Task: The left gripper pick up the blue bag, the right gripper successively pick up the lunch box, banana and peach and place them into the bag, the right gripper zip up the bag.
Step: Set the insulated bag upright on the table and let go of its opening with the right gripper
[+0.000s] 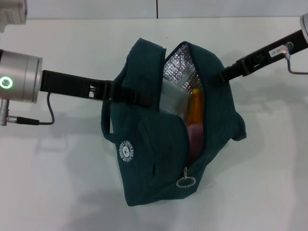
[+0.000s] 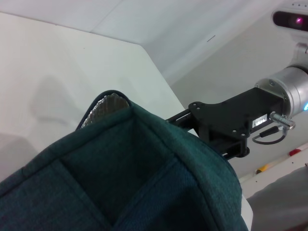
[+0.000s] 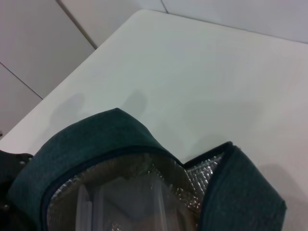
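White table (image 1: 57, 192), one blue bag (image 1: 144, 159) — left gripper (image 1: 137, 96) clamping its side, right gripper (image 1: 219, 77) unclear.

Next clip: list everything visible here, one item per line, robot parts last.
blue bag: one, dark teal, silver lining, on the white table, top unzipped
zipper ring pull: one, metal, at the near end of the opening
lunch box: one, clear, inside the bag
banana: one, yellow-orange, inside the bag beside the lunch box
peach: one, pink, inside the bag, nearer than the banana
table: one, white
left pincer: black, at the bag's left edge
right pincer: black, at the bag's right side
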Robot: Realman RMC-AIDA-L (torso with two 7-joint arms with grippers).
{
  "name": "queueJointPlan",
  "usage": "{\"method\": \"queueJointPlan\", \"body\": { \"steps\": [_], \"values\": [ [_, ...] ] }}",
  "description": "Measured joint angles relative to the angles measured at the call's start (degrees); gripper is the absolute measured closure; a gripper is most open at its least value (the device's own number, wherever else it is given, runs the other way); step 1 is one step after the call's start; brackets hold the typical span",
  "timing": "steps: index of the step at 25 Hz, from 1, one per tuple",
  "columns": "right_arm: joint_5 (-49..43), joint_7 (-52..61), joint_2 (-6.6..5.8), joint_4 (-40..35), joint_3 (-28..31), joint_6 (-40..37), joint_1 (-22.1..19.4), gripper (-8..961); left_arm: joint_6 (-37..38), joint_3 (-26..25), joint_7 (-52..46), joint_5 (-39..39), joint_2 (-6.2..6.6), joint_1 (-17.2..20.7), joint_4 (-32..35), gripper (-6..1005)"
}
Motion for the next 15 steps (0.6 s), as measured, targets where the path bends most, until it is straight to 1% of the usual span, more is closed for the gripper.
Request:
{"method": "queueJointPlan", "body": {
  "steps": [3,5,10,15],
  "values": [
    [0.1,-0.3,-0.14,0.0,0.0,0.0,-0.3,307,0.0,0.0,0.0,0.0,0.01,0.1,0.0,968],
    [0.2,-0.4,-0.18,0.0,-0.1,0.0,-0.3,507,0.0,0.0,0.0,0.0,0.00,0.1,0.0,968],
    [0.8,-0.8,-0.12,-0.1,0.0,0.0,-0.4,717,0.0,0.0,0.0,0.0,0.00,0.3,0.0,968],
    [1.4,-1.2,0.21,-3.0,0.1,0.1,-1.9,771,0.0,0.0,0.1,0.0,0.00,0.3,0.0,968]
  ]
}}
